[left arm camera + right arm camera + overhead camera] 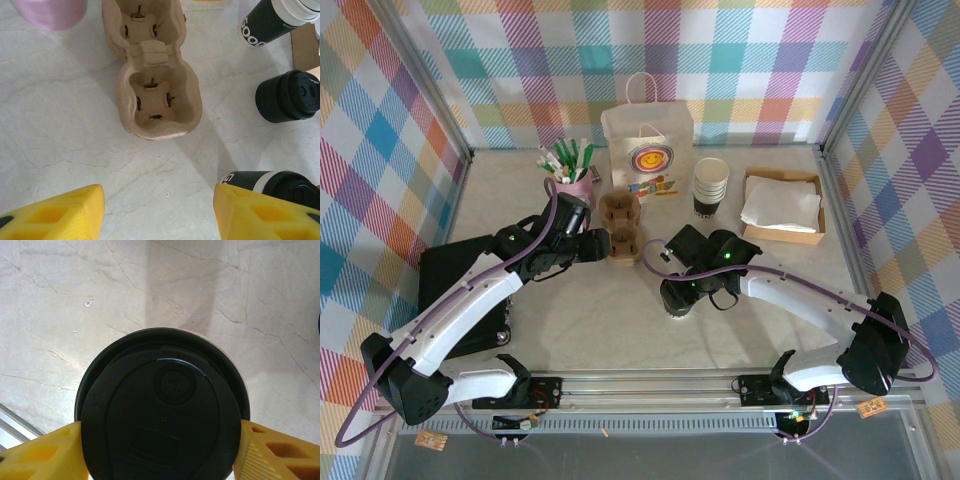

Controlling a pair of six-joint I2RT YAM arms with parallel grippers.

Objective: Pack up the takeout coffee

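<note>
The takeout coffee (165, 405), seen from above as a round black lid, stands on the marble tabletop. My right gripper (160, 445) is shut on it, one yellow finger tucked under the lid rim on each side. In the top view this cup (672, 305) is at the table's middle under the right gripper (680, 288). A second black-lidded cup (287, 95) stands to the right of the brown pulp cup carrier (155, 100). My left gripper (160, 215) hangs open over bare table just short of the carrier, with nothing between its fingers. In the top view the left gripper (598, 245) is beside the carrier (621, 228).
A white paper bag (646, 152) with a smiley stands at the back. A stack of lidless cups (710, 186) and a cardboard box of napkins (782, 205) are to its right. The pink pen cup (570, 172) is behind the left gripper. A black mat (460, 300) lies front left.
</note>
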